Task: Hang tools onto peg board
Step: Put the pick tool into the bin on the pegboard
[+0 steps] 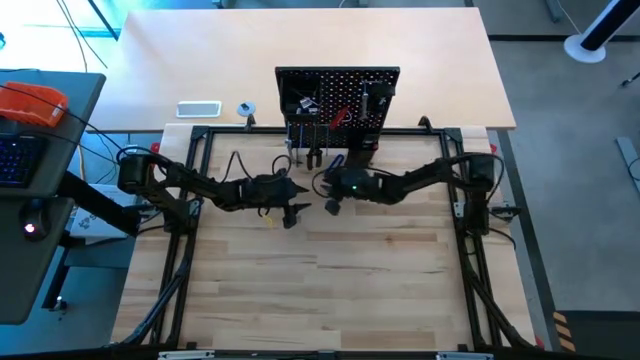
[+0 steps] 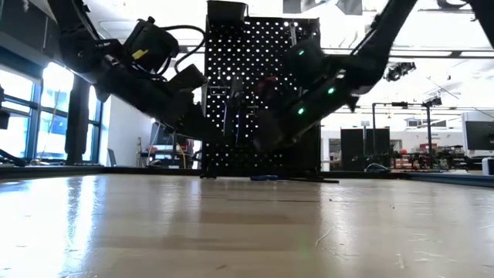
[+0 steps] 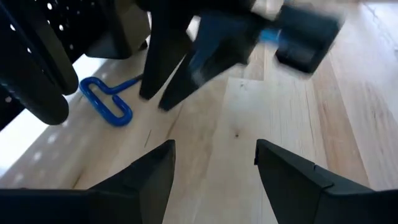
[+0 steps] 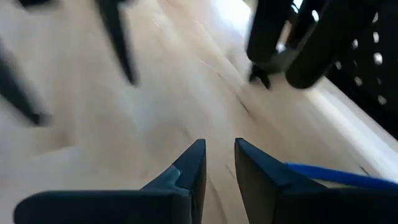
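The left arm reaches in from the left edge of the bench [image 1: 380, 280], stretched low toward the centre, its end effector [image 1: 293, 210] hovering some way above the wood in front of the peg board [image 1: 337, 100]. Its fingers [image 3: 152, 171] stand spread apart with nothing between them. The blue-handled T hex key [image 3: 107, 102] lies flat on the bench at the foot of the board, a little ahead of this end effector and apart from it. The right arm comes in from the right side, bent down the same way, its end effector [image 1: 331, 196] near the left one. Its fingers [image 4: 189, 168] stand close together with a narrow gap, gripping nothing; a blue shaft shows just beside them.
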### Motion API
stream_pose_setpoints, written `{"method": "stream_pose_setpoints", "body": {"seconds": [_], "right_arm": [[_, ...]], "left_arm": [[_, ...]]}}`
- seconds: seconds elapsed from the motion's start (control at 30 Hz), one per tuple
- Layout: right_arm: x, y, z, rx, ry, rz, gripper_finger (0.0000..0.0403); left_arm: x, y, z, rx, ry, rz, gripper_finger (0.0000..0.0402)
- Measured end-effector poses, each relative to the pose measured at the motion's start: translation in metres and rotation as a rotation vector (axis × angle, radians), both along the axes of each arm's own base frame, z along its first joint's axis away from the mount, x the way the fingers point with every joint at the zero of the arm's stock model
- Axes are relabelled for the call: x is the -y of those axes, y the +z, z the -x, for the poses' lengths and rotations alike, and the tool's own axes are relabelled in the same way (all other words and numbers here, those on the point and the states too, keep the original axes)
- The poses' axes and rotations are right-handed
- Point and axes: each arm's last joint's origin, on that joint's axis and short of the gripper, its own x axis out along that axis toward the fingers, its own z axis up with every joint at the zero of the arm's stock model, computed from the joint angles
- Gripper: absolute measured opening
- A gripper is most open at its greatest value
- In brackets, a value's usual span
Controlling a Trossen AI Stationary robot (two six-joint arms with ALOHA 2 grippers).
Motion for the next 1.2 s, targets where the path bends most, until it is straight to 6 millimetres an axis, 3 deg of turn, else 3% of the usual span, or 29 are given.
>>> {"method": "stream_pose_setpoints", "body": {"seconds": [0.17,0.37,0.8,0.97,1.1,1.2], "right_arm": [[0.006,-0.014,-0.015,-0.039,-0.159,0.011,0.007],[0.01,-0.018,-0.017,-0.012,-0.3,-0.012,0.0039],[0.019,-0.025,-0.011,-0.045,-0.39,-0.027,0.0014],[0.024,-0.04,-0.009,-0.067,-0.412,-0.093,0.0013],[0.016,-0.048,-0.011,-0.08,-0.401,-0.137,0.0013],[0.0,-0.046,-0.013,-0.1,-0.363,-0.138,0.0013]], "left_arm": [[0.0,-0.002,0.001,-0.019,0.009,0.024,0.0216],[0.0,-0.003,0.002,-0.032,0.008,0.027,0.0216],[0.0,-0.001,0.001,-0.005,0.015,0.037,0.0216],[0.002,-0.001,0.0,-0.003,0.013,0.043,0.0216],[0.004,-0.002,0.0,-0.009,0.004,0.044,0.0216],[0.005,-0.003,0.001,-0.027,0.002,0.047,0.0216]]}}
